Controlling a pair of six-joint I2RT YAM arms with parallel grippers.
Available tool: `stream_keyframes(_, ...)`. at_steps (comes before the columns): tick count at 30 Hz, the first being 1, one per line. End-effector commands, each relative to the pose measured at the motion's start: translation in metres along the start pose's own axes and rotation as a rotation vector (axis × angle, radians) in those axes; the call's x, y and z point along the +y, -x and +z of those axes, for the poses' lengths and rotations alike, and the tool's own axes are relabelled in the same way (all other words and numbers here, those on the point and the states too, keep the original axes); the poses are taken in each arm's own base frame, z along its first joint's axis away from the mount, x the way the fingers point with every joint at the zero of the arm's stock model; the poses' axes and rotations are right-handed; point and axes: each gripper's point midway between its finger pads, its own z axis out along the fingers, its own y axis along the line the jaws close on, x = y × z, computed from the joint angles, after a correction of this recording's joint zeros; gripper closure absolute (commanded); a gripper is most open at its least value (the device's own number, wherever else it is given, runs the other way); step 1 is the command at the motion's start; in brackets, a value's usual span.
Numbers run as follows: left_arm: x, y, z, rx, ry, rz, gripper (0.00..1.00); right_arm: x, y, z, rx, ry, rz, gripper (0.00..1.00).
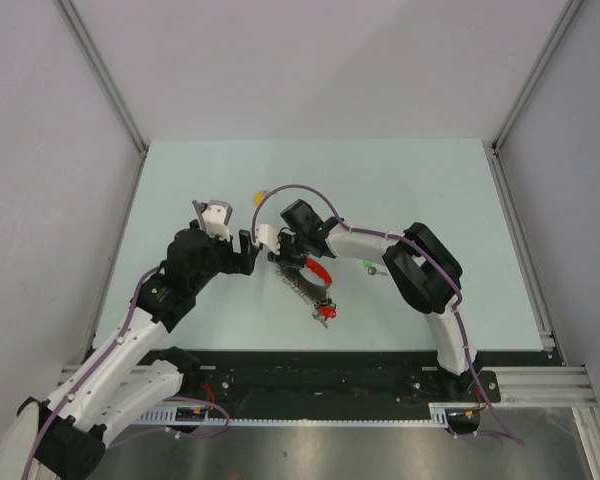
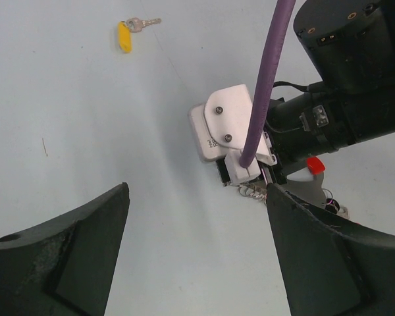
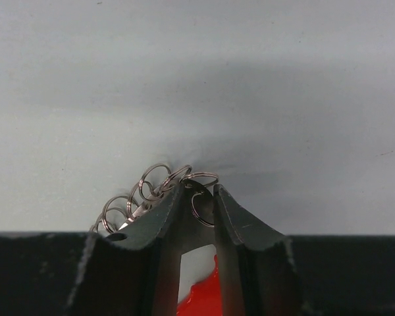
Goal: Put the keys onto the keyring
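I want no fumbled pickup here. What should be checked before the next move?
1. Right end effector has a ring of the keyring between its fingers: ok.
2. That grip is firm: cannot tell.
3. Left end effector open and empty: ok.
4. Yellow key lying free, untouched: ok.
5. Green key in view, not on the keyring: ok.

Yellow key [image 2: 124,37]: bare tabletop [image 1: 410,180] all round; open approach.
Green key [image 1: 368,266]: right arm [image 1: 420,270] just beside; that side blocked.
Left tool [image 1: 248,252] front: right tool [image 3: 201,192] and keyring [image 1: 318,272] obstruct.
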Motion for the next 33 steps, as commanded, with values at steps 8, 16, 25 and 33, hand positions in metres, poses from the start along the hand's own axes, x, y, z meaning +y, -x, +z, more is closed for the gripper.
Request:
stream_keyframes(8, 0.003, 0.006, -0.002, -0.026, 0.003, 0.002, 0.11, -0.004, 0.012, -0.023, 0.016, -0.017, -0.015, 0.63)
stream_keyframes(16, 0.004, 0.007, -0.002, -0.033, 0.005, -0.001, 0.11, -0.013, 0.028, -0.039, -0.054, -0.028, -0.007, 0.60)
stream_keyframes(25, 0.003, 0.007, -0.001, -0.031, -0.003, -0.003, 0.11, -0.013, 0.021, -0.030, -0.045, -0.021, -0.006, 0.60)
stream_keyframes(33, 0.002, 0.006, -0.001, -0.027, -0.012, -0.002, 0.11, -0.010, 0.016, -0.019, -0.023, 0.004, -0.010, 0.63)
